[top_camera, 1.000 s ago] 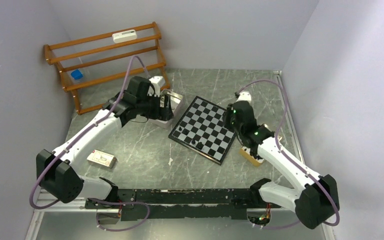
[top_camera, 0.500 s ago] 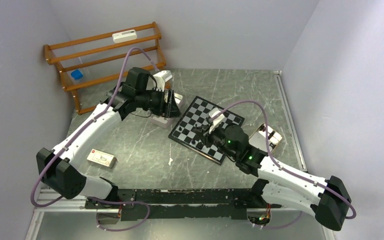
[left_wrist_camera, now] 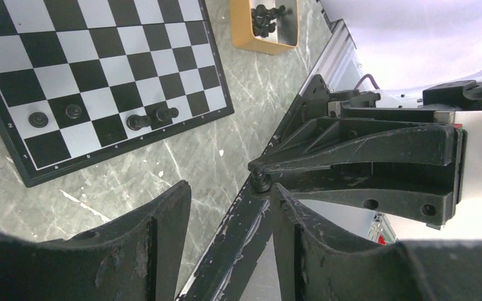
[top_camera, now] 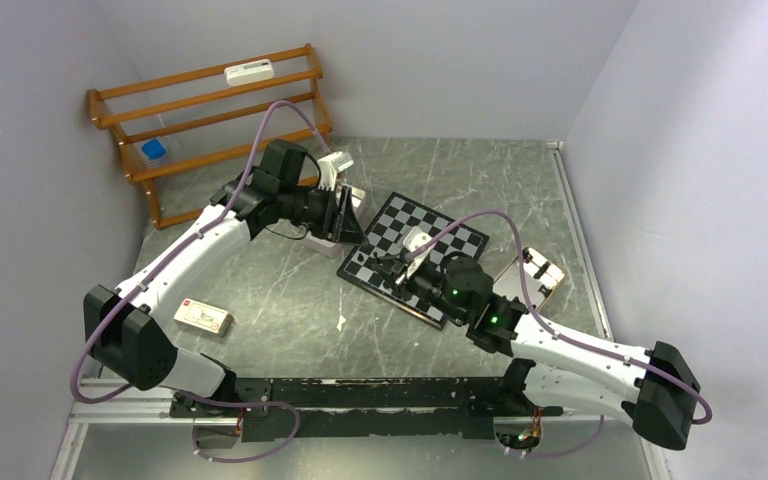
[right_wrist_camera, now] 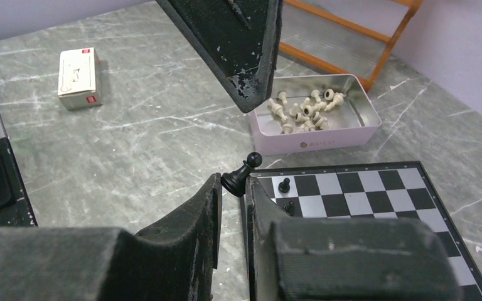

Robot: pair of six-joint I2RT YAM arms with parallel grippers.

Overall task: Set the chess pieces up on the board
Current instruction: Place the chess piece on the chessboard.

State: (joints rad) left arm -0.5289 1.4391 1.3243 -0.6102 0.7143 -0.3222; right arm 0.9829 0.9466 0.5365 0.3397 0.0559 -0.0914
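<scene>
The checkered board lies mid-table, also filling the upper left of the left wrist view. Several black chess pieces stand on the two rows by its edge; two show in the right wrist view. My right gripper is shut on a black pawn, tilted, hovering at the board's corner. My left gripper is open and holds nothing; it hangs by the board's left edge, near the tin. Cream-white pieces lie in that tin.
A pale tin sits at the board's left. A yellow tray of black pieces stands to the board's right. A small white box lies near left. The wooden rack stands at the back left.
My right arm swung from the board's right side across to the board's near-left corner carrying the pawn. My left gripper rose from the tin, tilted toward the board, and its jaws narrowed.
</scene>
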